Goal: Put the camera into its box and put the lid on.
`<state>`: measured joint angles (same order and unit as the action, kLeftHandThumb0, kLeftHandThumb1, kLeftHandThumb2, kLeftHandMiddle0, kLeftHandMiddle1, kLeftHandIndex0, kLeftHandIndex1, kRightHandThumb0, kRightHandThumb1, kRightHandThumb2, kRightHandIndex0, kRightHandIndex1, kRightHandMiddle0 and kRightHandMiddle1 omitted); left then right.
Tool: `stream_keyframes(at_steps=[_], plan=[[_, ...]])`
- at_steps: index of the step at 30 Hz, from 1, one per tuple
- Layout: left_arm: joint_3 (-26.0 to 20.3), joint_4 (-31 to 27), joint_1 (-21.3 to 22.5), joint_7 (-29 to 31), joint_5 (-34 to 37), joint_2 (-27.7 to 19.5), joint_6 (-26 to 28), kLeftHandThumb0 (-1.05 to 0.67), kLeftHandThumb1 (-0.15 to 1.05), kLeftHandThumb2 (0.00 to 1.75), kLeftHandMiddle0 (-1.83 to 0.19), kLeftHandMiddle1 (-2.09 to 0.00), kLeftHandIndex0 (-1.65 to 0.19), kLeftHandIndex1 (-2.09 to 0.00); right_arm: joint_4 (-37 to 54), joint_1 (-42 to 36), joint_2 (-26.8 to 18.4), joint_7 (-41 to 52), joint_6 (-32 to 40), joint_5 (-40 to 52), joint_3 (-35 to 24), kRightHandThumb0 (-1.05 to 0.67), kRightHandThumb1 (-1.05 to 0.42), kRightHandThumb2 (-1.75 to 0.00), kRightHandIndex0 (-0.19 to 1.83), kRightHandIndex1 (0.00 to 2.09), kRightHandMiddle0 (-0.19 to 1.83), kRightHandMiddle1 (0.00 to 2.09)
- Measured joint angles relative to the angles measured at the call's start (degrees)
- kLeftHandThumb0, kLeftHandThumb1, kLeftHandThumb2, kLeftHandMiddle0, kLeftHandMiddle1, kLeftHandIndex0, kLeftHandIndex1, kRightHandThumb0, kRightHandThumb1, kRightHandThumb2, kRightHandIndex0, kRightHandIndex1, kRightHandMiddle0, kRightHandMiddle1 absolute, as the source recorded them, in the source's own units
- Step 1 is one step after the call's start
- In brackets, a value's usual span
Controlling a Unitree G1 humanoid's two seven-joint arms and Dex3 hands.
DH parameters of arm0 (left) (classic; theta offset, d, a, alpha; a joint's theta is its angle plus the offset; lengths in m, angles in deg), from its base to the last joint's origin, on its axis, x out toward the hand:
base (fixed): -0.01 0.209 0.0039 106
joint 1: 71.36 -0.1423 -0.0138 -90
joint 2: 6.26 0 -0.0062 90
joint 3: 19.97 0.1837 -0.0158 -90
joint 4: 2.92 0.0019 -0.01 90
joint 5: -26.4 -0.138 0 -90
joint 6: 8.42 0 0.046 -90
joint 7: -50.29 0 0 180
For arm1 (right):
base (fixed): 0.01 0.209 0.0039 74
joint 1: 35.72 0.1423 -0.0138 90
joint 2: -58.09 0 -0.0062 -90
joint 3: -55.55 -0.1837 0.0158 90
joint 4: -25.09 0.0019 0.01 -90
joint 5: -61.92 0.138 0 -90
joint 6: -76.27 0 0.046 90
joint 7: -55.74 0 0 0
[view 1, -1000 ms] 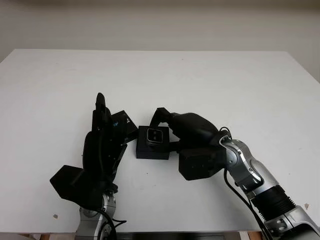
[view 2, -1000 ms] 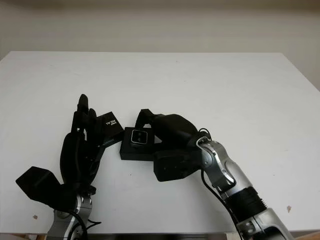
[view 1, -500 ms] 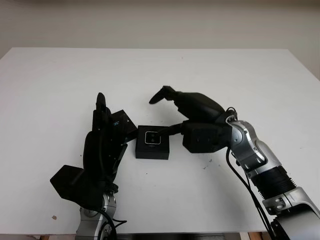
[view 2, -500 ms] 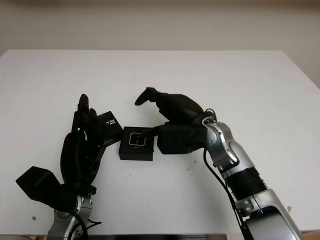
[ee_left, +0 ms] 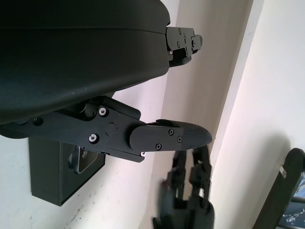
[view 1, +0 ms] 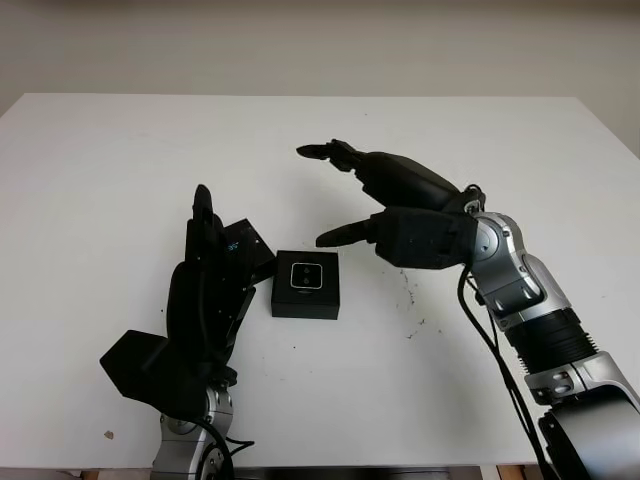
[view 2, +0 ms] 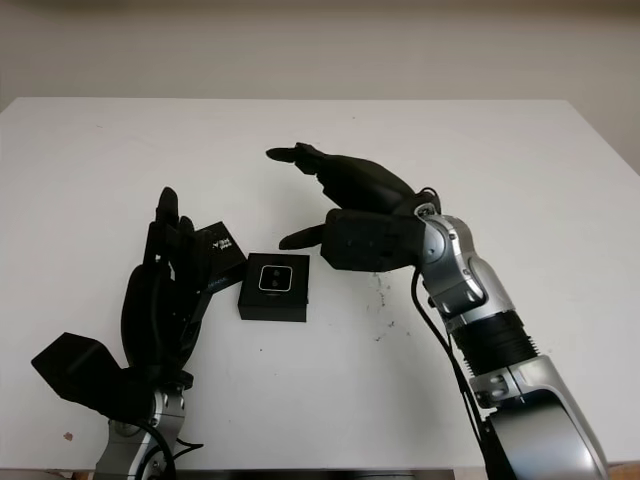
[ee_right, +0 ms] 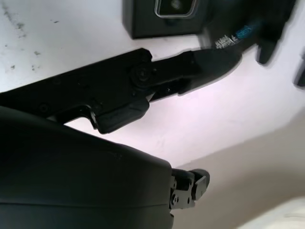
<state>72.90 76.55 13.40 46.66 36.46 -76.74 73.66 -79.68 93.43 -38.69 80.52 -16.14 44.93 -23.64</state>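
A small black box (view 1: pixel 305 298) lies open on the white table (view 1: pixel 120 160), left of centre. The camera (view 1: pixel 305 275) sits inside it, lens face up. The black lid (view 1: pixel 248 250), with blue print, lies tilted just left of the box. My left hand (view 1: pixel 205 255) hovers on edge above the lid's left side, open. My right hand (view 1: pixel 325 195) hovers open above the table, up and to the right of the box, touching nothing. The right wrist view looks down on the box (ee_right: pixel 143 26) and the lid (ee_right: pixel 228 40).
A few dark specks (view 1: pixel 410 298) mark the table right of the box. The table's front edge runs close below my left arm. Bare table stretches behind and to both sides of the box.
My right hand has let go at the box, opened, and risen up and to the right. The camera stays in the box. My left hand and the lid have not moved.
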Motion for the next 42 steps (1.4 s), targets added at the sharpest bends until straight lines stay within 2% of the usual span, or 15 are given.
stream_keyframes(at_steps=[6,10,13,15,18,21,26,29,32,36,40,42], plan=[[-1.68,-0.23,-0.23,0.12,0.03,-0.04,-0.06,-0.53,1.05,0.33,-0.02,-0.06,0.02,-0.07,2.73,-3.60,1.76,-0.11,3.16,6.79,-3.52,-0.77,-1.05,-0.49,0.06,0.07,0.02,0.13],[-4.07,-2.95,-0.28,0.09,0.84,0.07,-0.08,-0.50,1.05,0.29,-0.07,-0.08,-0.01,-0.08,3.42,-7.08,2.45,-1.07,3.05,9.00,-4.61,-0.75,-1.05,-0.55,0.08,0.08,0.06,0.14],[-5.72,-4.74,-0.47,1.37,2.09,-0.45,-0.76,-0.48,1.05,0.25,-0.14,-0.10,-0.07,-0.11,4.79,-8.37,4.40,-2.21,4.60,13.36,-7.26,-0.70,-1.05,-0.56,0.06,0.06,0.03,0.11],[-6.72,-6.17,-0.67,1.84,2.16,-1.09,-1.28,-0.48,1.05,0.19,-0.26,-0.13,-0.16,-0.15,6.19,-9.25,5.88,-2.64,6.69,17.36,-9.48,-0.67,-1.05,-0.59,0.02,0.05,0.00,0.10],[-8.74,-7.54,-0.87,2.04,-0.36,-2.96,-3.00,-0.48,1.04,0.10,-0.35,-0.14,-0.23,-0.19,7.53,-10.69,7.54,-3.31,9.06,21.96,-12.16,-0.66,-1.05,-0.65,0.00,0.04,-0.01,0.09],[-11.65,-8.07,-0.81,2.24,-6.80,-7.56,-3.85,-0.52,1.01,0.07,-0.29,-0.09,-0.18,-0.15,8.85,-12.22,7.98,-3.89,11.18,24.11,-13.63,-0.67,-1.05,-0.66,-0.01,0.04,-0.03,0.08],[-16.54,-8.12,0.68,7.47,-14.51,-20.51,0.05,-0.67,0.94,0.04,-0.11,-0.02,-0.03,-0.05,10.07,-14.30,8.07,-5.74,12.78,25.30,-15.21,-0.66,-1.05,-0.64,0.02,0.05,0.00,0.10],[-17.37,-4.56,3.59,11.74,-18.49,-28.50,-0.06,-0.74,0.92,0.04,0.03,-0.01,0.00,-0.05,11.18,-15.01,8.25,-7.14,14.80,26.35,-16.23,-0.67,-1.05,-0.65,0.03,0.06,0.02,0.11],[-16.28,-0.18,6.62,15.46,-22.07,-34.58,0.56,-0.78,0.89,0.04,0.05,-0.03,0.00,-0.05,13.04,-15.06,8.91,-9.72,18.16,28.12,-18.10,-0.69,-1.05,-0.67,0.02,0.05,0.01,0.11],[-12.56,5.96,11.16,18.21,-25.57,-37.74,0.03,-0.74,0.86,0.04,0.06,-0.04,-0.01,-0.06,13.93,-14.48,9.13,-11.48,22.41,31.38,-20.46,-0.73,-1.05,-0.69,0.01,0.05,0.01,0.13],[-8.70,10.82,15.30,19.73,-27.72,-38.24,0.44,-0.71,0.82,0.03,0.07,-0.05,-0.01,-0.05,14.24,-13.52,9.60,-13.43,24.42,33.44,-22.17,-0.74,-1.05,-0.69,0.01,0.05,-0.02,0.14],[-7.27,13.26,17.37,19.96,-28.14,-38.23,0.03,-0.74,0.84,0.05,0.08,-0.05,0.00,-0.05,14.42,-13.25,9.72,-13.92,25.05,34.18,-22.79,-0.74,-1.05,-0.70,0.01,0.05,-0.03,0.14]])
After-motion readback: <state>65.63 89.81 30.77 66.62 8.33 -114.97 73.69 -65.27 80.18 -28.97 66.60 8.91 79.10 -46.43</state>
